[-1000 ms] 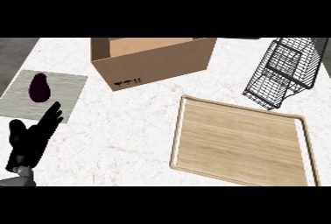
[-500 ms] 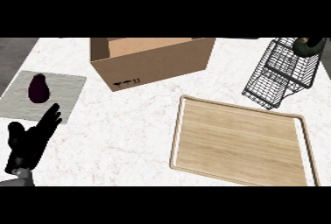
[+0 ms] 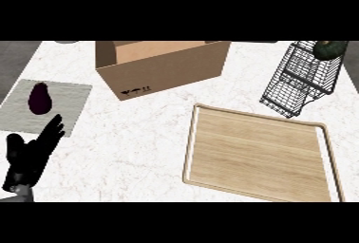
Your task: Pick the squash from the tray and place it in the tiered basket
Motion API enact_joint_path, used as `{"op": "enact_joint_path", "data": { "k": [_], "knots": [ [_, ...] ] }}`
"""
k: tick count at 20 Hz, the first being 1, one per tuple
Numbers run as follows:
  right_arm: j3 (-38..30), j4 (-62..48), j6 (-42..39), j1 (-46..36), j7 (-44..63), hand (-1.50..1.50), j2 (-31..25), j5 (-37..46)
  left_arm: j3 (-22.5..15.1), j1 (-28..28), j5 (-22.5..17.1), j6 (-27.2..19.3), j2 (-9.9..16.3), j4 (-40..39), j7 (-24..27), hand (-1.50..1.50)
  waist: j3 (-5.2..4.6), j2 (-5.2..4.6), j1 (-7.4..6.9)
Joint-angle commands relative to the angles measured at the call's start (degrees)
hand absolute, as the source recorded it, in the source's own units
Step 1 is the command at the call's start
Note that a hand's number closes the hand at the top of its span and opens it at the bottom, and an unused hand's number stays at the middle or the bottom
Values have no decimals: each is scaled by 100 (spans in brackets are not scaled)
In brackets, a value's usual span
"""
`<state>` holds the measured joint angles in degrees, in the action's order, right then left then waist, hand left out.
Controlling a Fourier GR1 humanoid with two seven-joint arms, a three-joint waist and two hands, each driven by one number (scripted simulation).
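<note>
dark green squash [image 3: 329, 49] sits at the top of the black wire tiered basket [image 3: 298, 80]; pale wooden tray [image 3: 261, 153] lies bare.

only the left hand [image 3: 32, 154] shows, resting at the lower left, black fingers straight, holding nothing. to finish well, the squash should settle inside the rim, not on it. open counter lies between the tray and the brown cardboard box [image 3: 160, 66].
</note>
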<state>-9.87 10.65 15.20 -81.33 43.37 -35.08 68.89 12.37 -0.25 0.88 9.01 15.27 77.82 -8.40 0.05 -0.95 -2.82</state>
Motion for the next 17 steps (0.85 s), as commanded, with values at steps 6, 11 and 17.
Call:
{"op": "enact_joint_path", "data": {
  "k": [6, 11, 17],
  "knots": [
    [-846, 750, 603, 39, 633, -150, -326, -845, 192, 219, -49, -55, 27, -105, 54, 0, -6, 151, 366],
    [-1512, 1644, 1187, 424, 21, -150, -250, -1712, 228, 379, -66, -179, -50, 76, -135, 0, 4, 260, 577],
    [-1854, 2826, 752, 1440, -704, -150, 52, -2589, 407, 607, -154, -133, 62, 108, -139, 0, 10, 368, 861]
  ]
}}
